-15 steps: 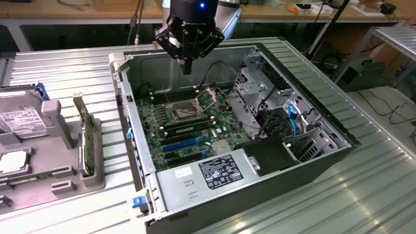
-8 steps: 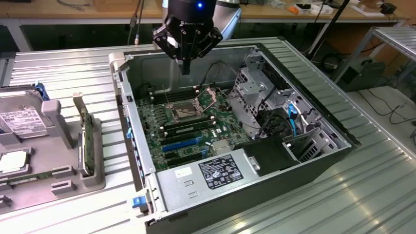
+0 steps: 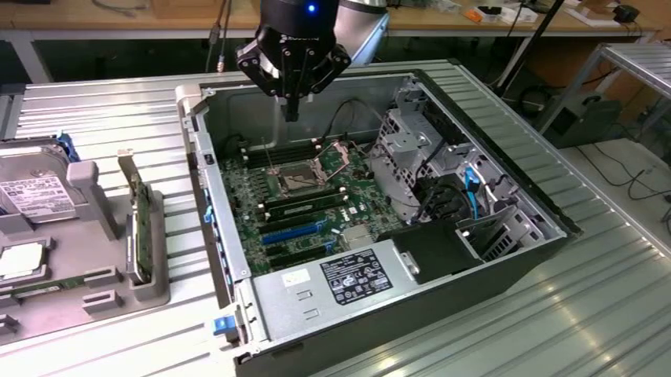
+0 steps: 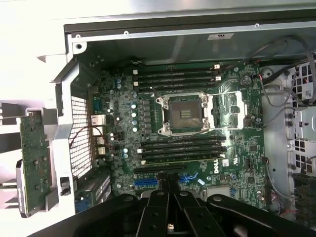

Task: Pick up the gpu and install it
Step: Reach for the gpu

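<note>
The gpu (image 3: 134, 229) stands on edge in a grey holder (image 3: 105, 236) at the exterior view's left, beside the open computer case (image 3: 215, 259). In the wrist view the gpu (image 4: 34, 158) shows as a green board outside the case wall. My gripper (image 3: 291, 110) hangs above the far end of the case, over the motherboard (image 3: 314, 200), well away from the gpu. Its fingers (image 4: 159, 205) are shut together with nothing between them. The blue card slots (image 4: 148, 181) lie just under the fingers in the wrist view.
The motherboard carries an open CPU socket (image 4: 185, 114) and black memory slots (image 4: 177, 76). A drive cage and cables (image 3: 435, 169) fill the case's side at the exterior view's right. A hard drive (image 3: 31, 196) lies in the holder.
</note>
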